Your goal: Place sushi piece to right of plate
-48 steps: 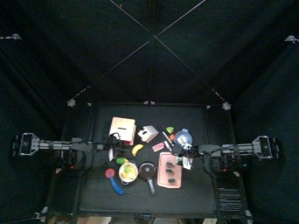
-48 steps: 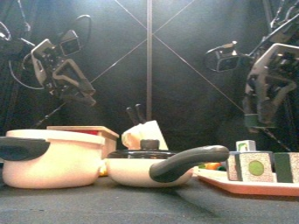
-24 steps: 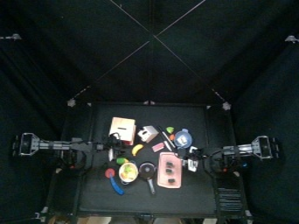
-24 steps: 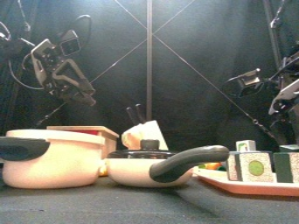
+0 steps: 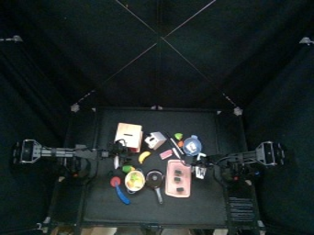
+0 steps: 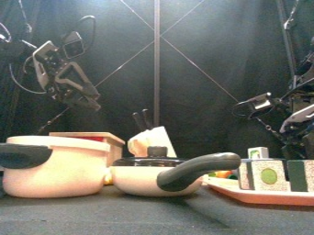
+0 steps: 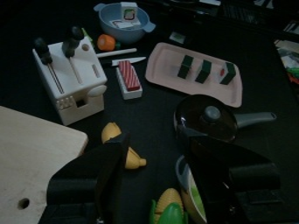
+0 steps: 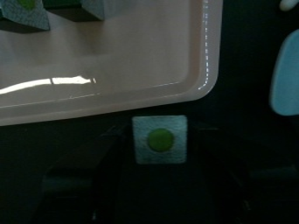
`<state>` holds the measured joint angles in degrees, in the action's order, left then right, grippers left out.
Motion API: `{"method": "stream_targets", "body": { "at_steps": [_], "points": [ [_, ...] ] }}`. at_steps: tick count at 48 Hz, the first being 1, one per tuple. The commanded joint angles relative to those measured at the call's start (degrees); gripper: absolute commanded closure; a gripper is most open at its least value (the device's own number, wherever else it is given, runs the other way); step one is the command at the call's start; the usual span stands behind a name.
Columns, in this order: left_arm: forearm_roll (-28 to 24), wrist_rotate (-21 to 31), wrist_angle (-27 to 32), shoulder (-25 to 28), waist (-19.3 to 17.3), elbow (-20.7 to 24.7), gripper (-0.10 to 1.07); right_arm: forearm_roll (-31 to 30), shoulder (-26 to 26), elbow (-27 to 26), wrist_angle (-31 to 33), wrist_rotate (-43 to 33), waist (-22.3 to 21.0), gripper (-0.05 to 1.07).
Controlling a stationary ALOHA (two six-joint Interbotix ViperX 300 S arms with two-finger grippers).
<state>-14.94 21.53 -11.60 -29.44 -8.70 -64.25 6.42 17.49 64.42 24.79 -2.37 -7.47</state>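
In the right wrist view the pink plate (image 8: 105,83) carries two sushi pieces (image 8: 24,16). Just off its edge a white sushi piece with a green centre (image 8: 159,138) sits between the jaws of my right gripper (image 8: 160,152), which are open low over the black table. In the top view the right gripper (image 5: 205,168) is at the right edge of the plate (image 5: 178,181). My left gripper (image 7: 158,188) is open and empty, held high at the table's left side (image 6: 61,78).
A cream pot (image 6: 50,165) and a black-handled pan (image 6: 160,173) stand at the front. The left wrist view shows a knife block (image 7: 70,74), a blue bowl (image 7: 126,19), an orange (image 7: 107,41), a banana (image 7: 122,144) and a cutting board (image 7: 30,162). A light blue object (image 8: 286,74) lies beyond the plate.
My right arm has come down from high above to table level beside the plate's right edge. The left arm has not moved.
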Motion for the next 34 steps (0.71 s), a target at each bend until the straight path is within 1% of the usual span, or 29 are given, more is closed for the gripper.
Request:
{"method": "stream_targets", "body": {
  "at_steps": [1, 11, 24, 34],
  "points": [
    [0.09, 0.0, -0.26, 0.0, 0.0, 0.79, 0.13, -0.09, 1.58, -0.7, 0.26, 0.0, -0.62, 0.01],
    [0.09, 0.0, -0.35, 0.0, 0.0, 0.88, 0.13, -0.44, 4.22, -0.79, 0.7, 0.0, -0.62, 0.0],
    [0.09, 0.0, -0.26, 0.0, 0.09, 0.79, 0.13, -0.44, 4.57, -1.14, 0.79, 0.0, -0.26, 0.0],
    [0.18, 0.0, -0.35, 0.0, 0.0, 0.97, 0.13, -0.79, 5.89, -3.78, 2.9, 0.0, 0.0, 0.0]
  ]
}}
